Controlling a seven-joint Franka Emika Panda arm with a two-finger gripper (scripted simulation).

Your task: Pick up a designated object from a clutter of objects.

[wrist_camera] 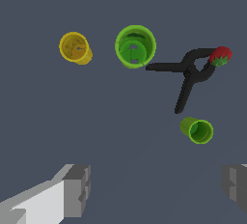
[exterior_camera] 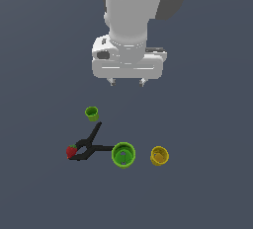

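Here your gripper [exterior_camera: 127, 82] hangs high above the bench, jaws spread and empty, while the small round yellow plastic cup [exterior_camera: 159, 156] stands apart beside the larger bright green cup [exterior_camera: 123, 154].

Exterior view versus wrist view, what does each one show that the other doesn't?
Only the exterior view shows the arm's white body above the open gripper. Only the wrist view shows the finger pads close up. Both show the yellow cup, big green cup, small green cup, clamp and strawberry.
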